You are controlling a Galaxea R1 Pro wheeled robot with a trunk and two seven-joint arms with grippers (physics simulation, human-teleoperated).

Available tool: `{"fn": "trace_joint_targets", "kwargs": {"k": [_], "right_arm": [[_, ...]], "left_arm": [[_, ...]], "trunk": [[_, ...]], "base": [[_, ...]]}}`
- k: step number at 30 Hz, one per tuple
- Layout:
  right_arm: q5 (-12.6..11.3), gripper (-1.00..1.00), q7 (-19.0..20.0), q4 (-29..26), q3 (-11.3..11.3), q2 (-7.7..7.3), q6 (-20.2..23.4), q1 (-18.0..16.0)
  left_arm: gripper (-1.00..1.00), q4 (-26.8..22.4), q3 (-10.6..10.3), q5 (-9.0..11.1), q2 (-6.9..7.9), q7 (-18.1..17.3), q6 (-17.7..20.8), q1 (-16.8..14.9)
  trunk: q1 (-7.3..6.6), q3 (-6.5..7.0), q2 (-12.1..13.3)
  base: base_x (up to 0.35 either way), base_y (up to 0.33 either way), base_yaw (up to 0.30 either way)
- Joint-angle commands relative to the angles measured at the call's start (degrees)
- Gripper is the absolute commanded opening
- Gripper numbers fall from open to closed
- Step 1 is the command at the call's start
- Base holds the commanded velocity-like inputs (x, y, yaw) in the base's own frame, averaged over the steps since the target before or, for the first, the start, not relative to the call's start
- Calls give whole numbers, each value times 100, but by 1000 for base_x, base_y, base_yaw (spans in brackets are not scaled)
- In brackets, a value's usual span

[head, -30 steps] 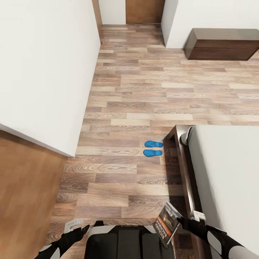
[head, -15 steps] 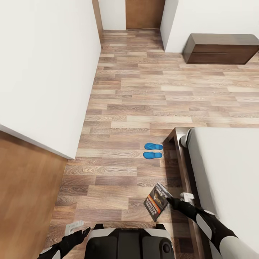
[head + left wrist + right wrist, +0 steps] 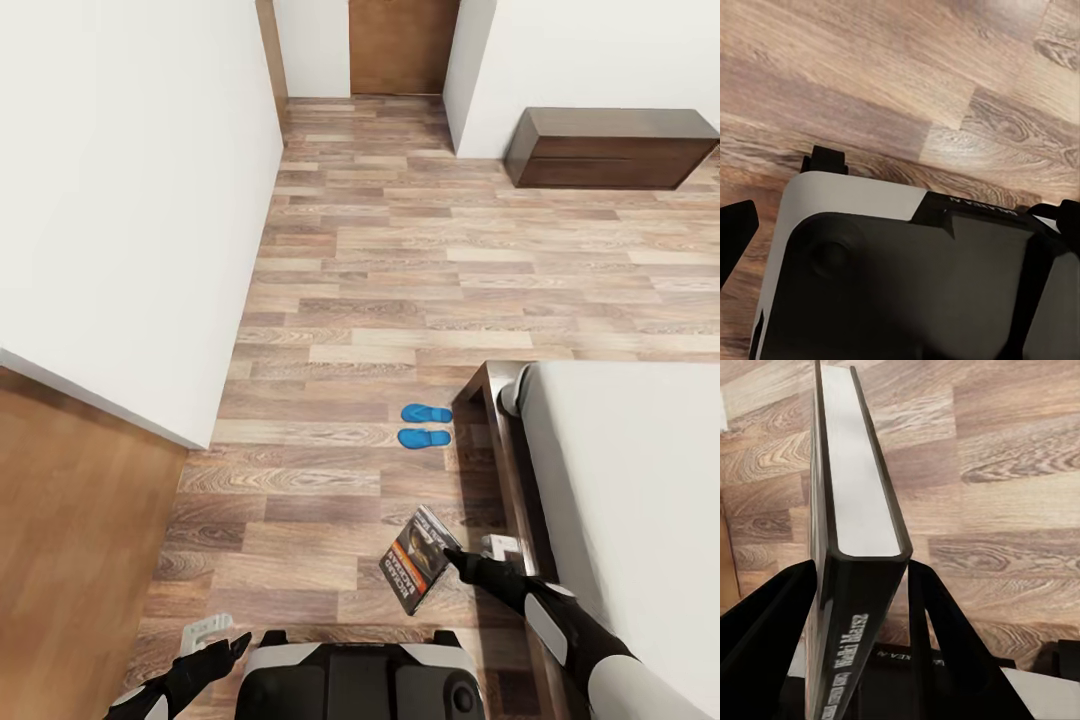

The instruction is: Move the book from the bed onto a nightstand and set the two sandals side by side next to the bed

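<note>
While the right gripper (image 3: 452,557) clamps the book (image 3: 417,559) between its two fingers, the book hangs tilted above the plank floor (image 3: 400,260), just off the bed's (image 3: 620,480) long wooden side rail and in front of the robot's base (image 3: 350,680). In the right wrist view the book (image 3: 855,532) stands on edge, its pale page block facing the camera and a black finger (image 3: 765,637) pressed against each cover, with white lettering on the spine.

Beyond the book, the two blue sandals (image 3: 426,425) lie side by side on the floor, parallel and almost touching, just beside the foot corner of the bed frame. The grey mattress reaches to the head view's right edge.

The left gripper (image 3: 225,640) hangs low beside the base, well apart from the book; its fingers look parted around nothing, though whether they are fully spread cannot be told. In the left wrist view a dark fingertip (image 3: 735,232) shows above the base's (image 3: 907,277) grey and black shell.

Farther off, a dark wooden cabinet (image 3: 610,148) stands against the far white wall (image 3: 600,50), and a door (image 3: 400,45) closes the passage.
</note>
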Motion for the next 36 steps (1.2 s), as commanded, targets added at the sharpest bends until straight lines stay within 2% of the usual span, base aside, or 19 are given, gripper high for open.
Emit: {"fn": "trace_joint_targets", "kwargs": {"k": [1,4,7,16,20,25,29,34,36], "right_arm": [[-55,-100,5,-4,19,72,41,-1],[-54,-100,0,0,21,172,41,-1],[-53,-100,-1,1,21,205,41,-1],[-53,-100,5,-1,21,228,41,-1],[-53,-100,18,-5,21,229,41,-1],[-53,-100,23,-6,21,230,41,-1],[-53,-100,25,-6,21,230,46,0],[-53,-100,29,-7,21,222,49,-1],[-53,-100,28,-7,21,222,49,-1]], "left_arm": [[100,3,43,-61,0,-20,-31,-3],[100,0,44,-61,5,-13,-31,-3],[100,1,44,-61,7,-4,-35,-3],[100,18,32,-77,-6,59,-152,-3],[100,234,14,-108,-30,97,-363,-3],[100,399,3,-115,-60,64,-427,-3],[100,432,0,-114,-105,-204,-440,-3],[100,437,-26,-121,-106,-1112,-438,-3],[100,436,-34,-122,-102,-1294,-437,-3]], "trunk": [[3,4,-8],[3,32,-8],[3,60,-8],[3,144,-8],[3,181,-8],[3,228,-8],[3,265,-8],[3,312,-8],[3,331,-8]], "base": [[0,0,0],[0,0,0],[0,0,0],[0,0,0],[0,0,0],[0,0,0],[0,0,0],[0,0,0],[0,0,0]]}}
